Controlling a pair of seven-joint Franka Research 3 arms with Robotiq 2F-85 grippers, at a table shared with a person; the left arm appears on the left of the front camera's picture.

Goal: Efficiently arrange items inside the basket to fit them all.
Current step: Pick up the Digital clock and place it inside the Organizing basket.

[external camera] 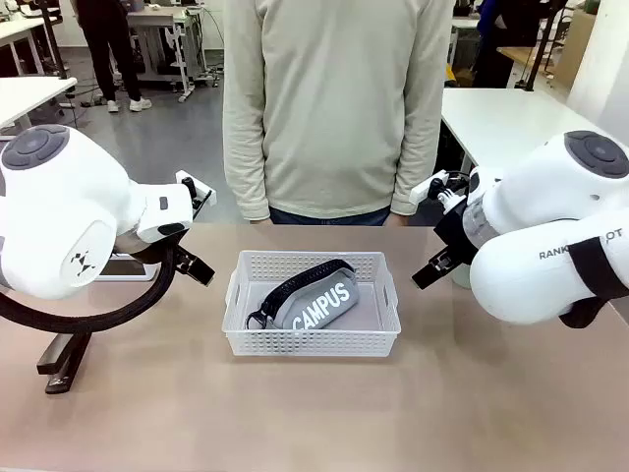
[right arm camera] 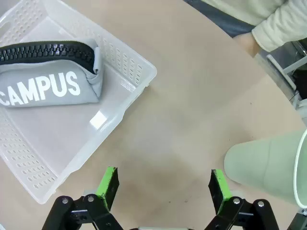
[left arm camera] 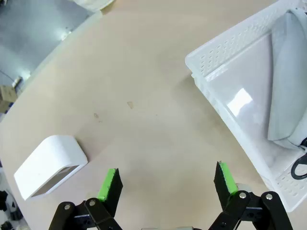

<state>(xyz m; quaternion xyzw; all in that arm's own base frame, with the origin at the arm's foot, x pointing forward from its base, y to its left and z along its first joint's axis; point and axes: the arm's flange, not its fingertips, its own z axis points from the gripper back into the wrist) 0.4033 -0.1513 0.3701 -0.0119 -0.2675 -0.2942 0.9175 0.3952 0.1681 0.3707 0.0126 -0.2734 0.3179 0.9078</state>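
The white lattice basket (external camera: 313,340) stands mid-table with the grey "CAMPUS" pouch (external camera: 316,303) lying slantwise inside, black strap on top. My left gripper (external camera: 201,229) hovers open to the left of the basket. In the left wrist view that gripper (left arm camera: 168,182) is above bare table, between the white block (left arm camera: 50,165) and the basket's corner (left arm camera: 225,52). My right gripper (external camera: 429,231) hangs open to the right of the basket. Seen from the right wrist, the right gripper (right arm camera: 164,184) is empty, with the basket (right arm camera: 129,62) and pouch (right arm camera: 48,81) on one side and the pale green cup (right arm camera: 268,167) on the other. The black stapler (external camera: 61,362) lies at the front left.
A person in a pale sweater (external camera: 334,108) stands at the table's far edge, one hand (right arm camera: 247,43) resting near it. The left arm's black cable (external camera: 98,315) loops low over the table near the stapler. Bare tabletop runs along the front.
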